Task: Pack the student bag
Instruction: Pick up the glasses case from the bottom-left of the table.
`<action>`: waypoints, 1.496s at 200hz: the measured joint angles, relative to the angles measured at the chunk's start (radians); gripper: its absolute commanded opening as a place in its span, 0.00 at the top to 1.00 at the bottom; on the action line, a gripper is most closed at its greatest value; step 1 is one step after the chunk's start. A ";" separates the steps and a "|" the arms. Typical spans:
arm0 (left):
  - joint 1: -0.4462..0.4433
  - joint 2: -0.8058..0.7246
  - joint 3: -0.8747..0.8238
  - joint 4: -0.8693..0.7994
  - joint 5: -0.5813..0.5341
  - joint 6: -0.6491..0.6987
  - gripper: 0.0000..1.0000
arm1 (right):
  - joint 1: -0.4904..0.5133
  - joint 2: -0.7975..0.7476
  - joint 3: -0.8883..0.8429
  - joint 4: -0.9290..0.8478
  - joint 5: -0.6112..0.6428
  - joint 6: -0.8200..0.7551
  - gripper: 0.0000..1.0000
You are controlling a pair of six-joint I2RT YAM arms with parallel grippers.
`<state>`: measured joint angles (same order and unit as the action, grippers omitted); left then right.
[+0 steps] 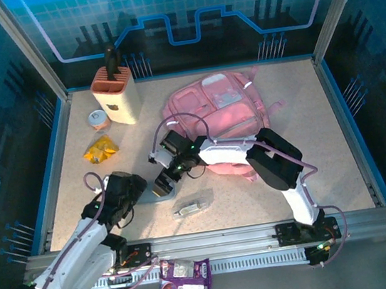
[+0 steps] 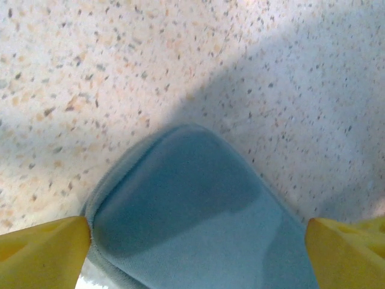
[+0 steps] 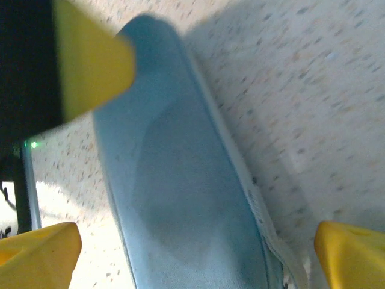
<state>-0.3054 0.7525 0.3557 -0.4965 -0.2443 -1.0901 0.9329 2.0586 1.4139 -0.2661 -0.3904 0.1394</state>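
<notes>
The student bag point(image 1: 221, 112) is being shown lying flat toward the far edge of the tabletop point(image 1: 324, 155), right of centre, apart from both hands. Nearer the front edge, left of centre, a grey-blue pencil case point(image 2: 198, 223) is being straddled from two sides. The left hand point(image 2: 197, 253) is being held with its yellow fingers wide apart around one rounded end. The right hand point(image 3: 195, 253) is being held spread the same way, across the case's width.
</notes>
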 measured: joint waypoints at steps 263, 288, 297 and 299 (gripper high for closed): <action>0.150 -0.060 0.029 -0.165 0.029 0.095 0.01 | 0.212 0.069 0.174 -0.220 0.441 -0.119 0.00; 0.150 -0.072 0.029 -0.173 0.021 0.075 0.01 | 0.212 0.069 0.171 -0.201 0.451 -0.129 0.07; 0.150 -0.073 0.029 -0.173 0.019 0.071 0.01 | 0.212 0.069 0.171 -0.197 0.453 -0.133 0.07; 0.150 -0.073 0.029 -0.173 0.019 0.070 0.01 | 0.212 0.069 0.171 -0.196 0.454 -0.134 0.08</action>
<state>-0.1558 0.6796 0.3847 -0.6697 -0.2256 -1.0199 1.1454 2.1273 1.5845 -0.4622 0.0631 0.0055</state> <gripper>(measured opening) 0.992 0.931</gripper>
